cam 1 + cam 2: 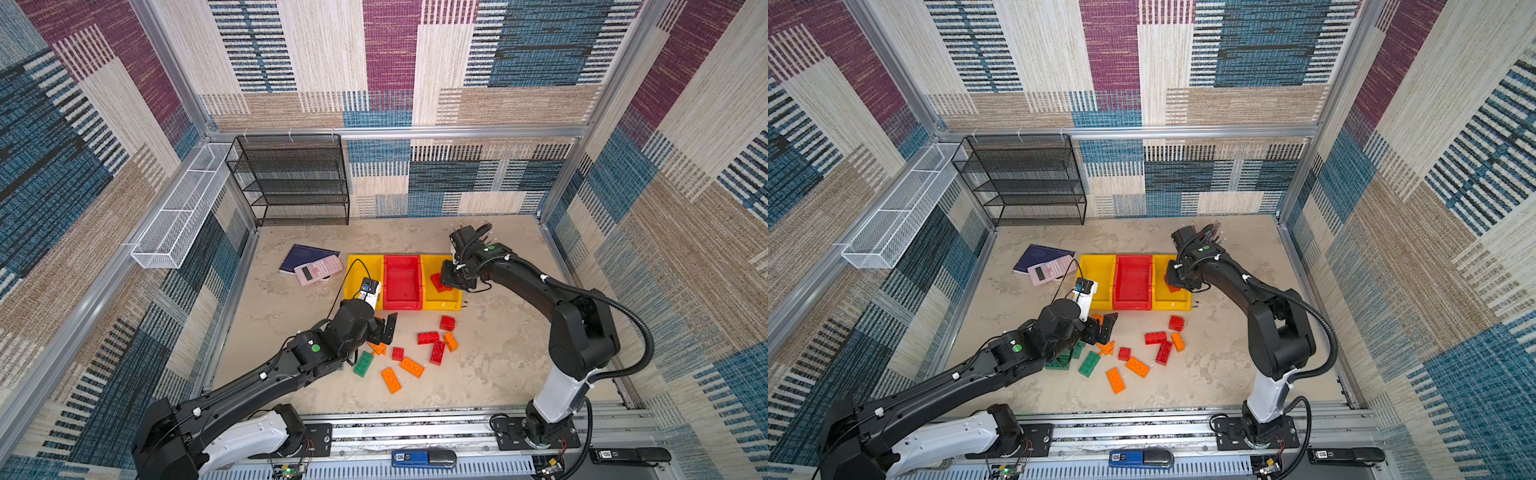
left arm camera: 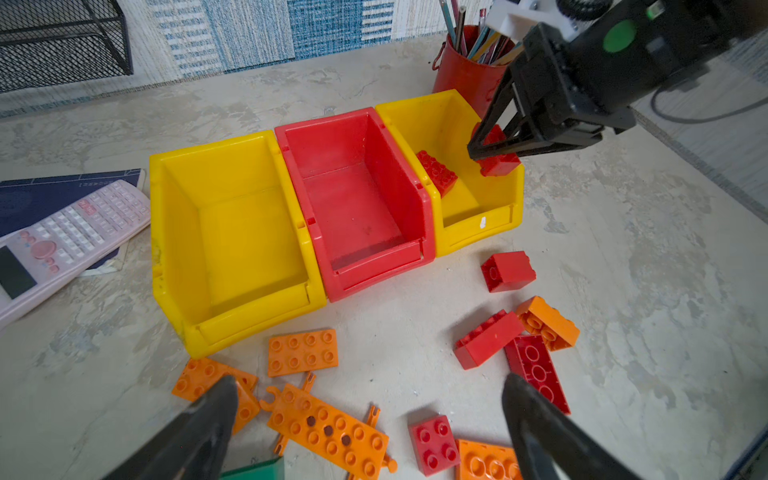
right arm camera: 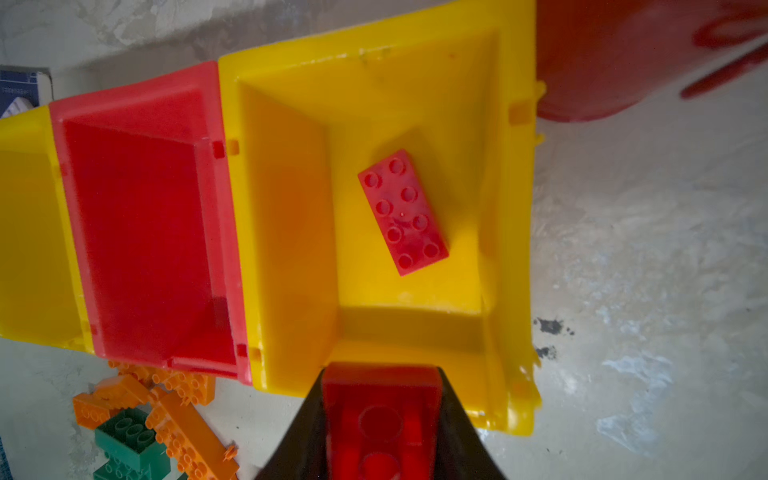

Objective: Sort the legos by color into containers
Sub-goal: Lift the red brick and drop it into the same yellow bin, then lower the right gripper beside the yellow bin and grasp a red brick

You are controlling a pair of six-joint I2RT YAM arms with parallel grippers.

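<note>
tabletop [image 1: 519, 353] right of the legos [image 1: 428, 337] lies bare; a pencil cup [image 2: 457, 79] crowds the right yellow bin [image 2: 461, 237].

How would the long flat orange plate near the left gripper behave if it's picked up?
Probably stiff and light: the orange plate looks like thin moulded plastic. It lies flat on the table, so the open left gripper may find little edge to pinch. Its thin side clips look breakable.

In a top view the left arm [image 1: 934, 390] hides most of a green brick [image 1: 1057, 365]. The right wrist view crops the blurred red pencil cup [image 3: 623, 54] and the gripped red brick [image 3: 380, 415].
</note>
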